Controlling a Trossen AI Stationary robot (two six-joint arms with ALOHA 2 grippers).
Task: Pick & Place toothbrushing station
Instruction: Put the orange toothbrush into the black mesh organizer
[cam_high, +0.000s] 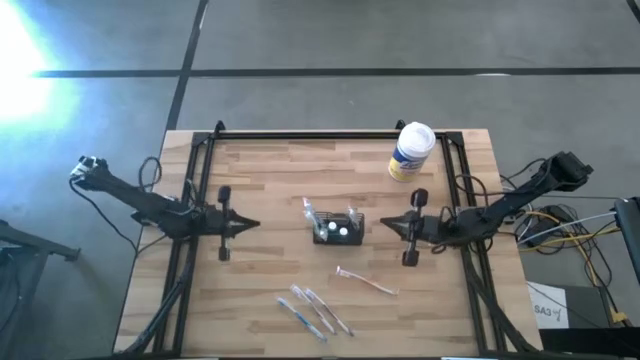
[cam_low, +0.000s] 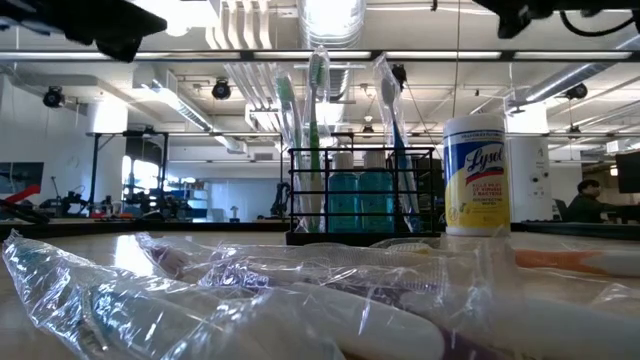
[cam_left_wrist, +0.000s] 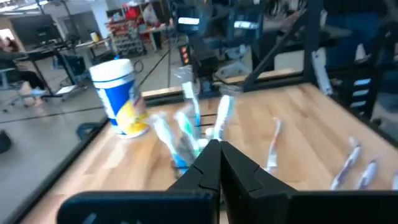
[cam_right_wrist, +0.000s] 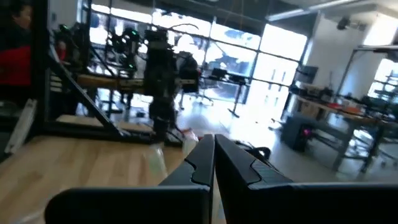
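The toothbrushing station is a small black holder standing on its base at the middle of the wooden table, with several toothbrushes upright in it. My left gripper hangs shut to the station's left, above the table, pointing level at it. In the left wrist view its shut fingers line up with the brushes. My right gripper hangs shut to the station's right, also level and clear of it. Neither gripper holds anything.
A white-and-yellow round canister stands at the far right of the table. A loose toothbrush and several plastic-wrapped ones lie near the front edge. A black frame borders the table.
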